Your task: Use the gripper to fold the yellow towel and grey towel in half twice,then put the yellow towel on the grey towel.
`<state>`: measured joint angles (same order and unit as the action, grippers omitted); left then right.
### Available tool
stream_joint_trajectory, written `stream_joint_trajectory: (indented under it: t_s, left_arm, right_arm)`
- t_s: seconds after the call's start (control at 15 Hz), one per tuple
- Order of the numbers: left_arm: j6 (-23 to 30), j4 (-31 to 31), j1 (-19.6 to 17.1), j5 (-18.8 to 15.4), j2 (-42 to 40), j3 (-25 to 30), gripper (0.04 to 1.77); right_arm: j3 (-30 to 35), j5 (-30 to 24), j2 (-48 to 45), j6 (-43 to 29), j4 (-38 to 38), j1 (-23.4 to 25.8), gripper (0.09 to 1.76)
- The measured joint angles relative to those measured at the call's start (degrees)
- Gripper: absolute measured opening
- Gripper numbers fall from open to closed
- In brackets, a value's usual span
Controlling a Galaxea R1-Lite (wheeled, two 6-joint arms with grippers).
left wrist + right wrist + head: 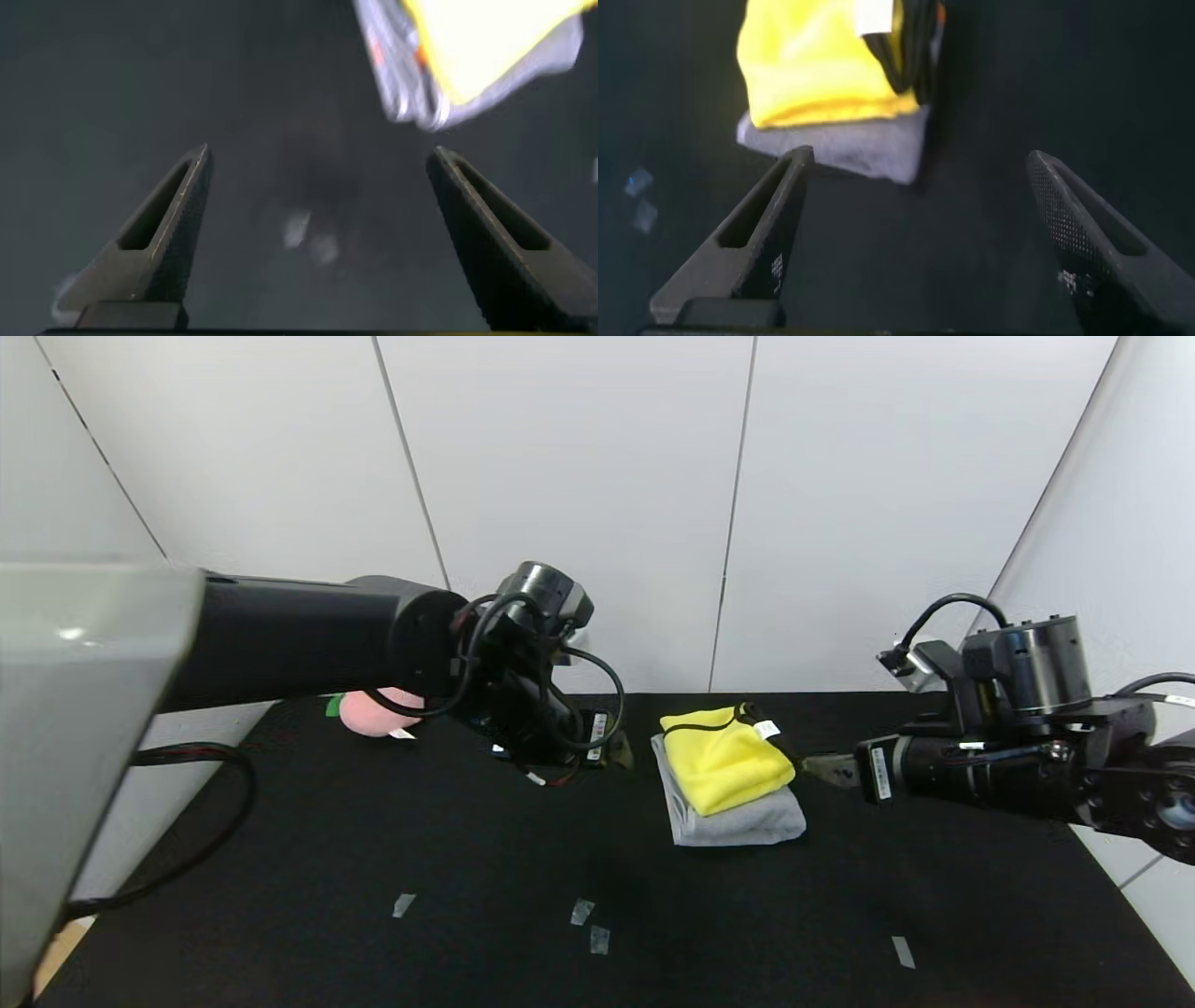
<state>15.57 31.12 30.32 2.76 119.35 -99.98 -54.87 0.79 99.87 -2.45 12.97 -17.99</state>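
Lying near the head camera, bits of tape (583, 911) dot the black table (373, 859); farther back the folded yellow towel (726, 758) sits on the folded grey towel (738, 817), with the left gripper (611, 754) just to their left and the right gripper (822, 767) just to their right. The wrist views show the jaws best: both pairs wide apart and empty above the table; the right one also shows the yellow towel's white tag (875, 16). Farthest off, a pink peach (373, 714) peeks from behind the left arm.

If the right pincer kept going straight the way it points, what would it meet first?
Probably the towel stack: the open right pincer points at the yellow towel lying on the grey towel. Height is unclear.
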Motion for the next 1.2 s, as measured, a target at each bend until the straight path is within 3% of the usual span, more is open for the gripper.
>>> stream_joint_trajectory:
  t_s: [0.2, 0.67, 0.87, 1.07, 1.2]
  left_arm:
    - [-2.7, -1.1, -0.1, 2.0, -11.0, 11.0, 1.66]
    - [-9.4, -4.7, -0.7, 4.7, -42.5, 36.8, 1.69]
    - [-12.6, -4.3, -0.8, 5.6, -56.6, 44.3, 1.70]
    - [-15.8, -0.2, -1.0, 8.6, -69.4, 49.2, 1.70]
    - [-16.7, 3.4, -4.1, 9.2, -75.9, 50.3, 1.70]
  right_arm:
    - [2.6, 3.6, -7.7, 0.8, -4.1, -0.1, 1.66]
    - [16.1, 4.4, -30.7, 3.5, -7.6, 0.0, 1.69]
    - [19.1, 4.4, -41.7, 3.9, -14.3, 0.1, 1.70]
    - [19.8, 4.8, -52.1, 4.0, -22.0, 0.1, 1.70]
    - [20.0, 7.1, -58.3, 4.0, -26.2, 0.4, 1.70]
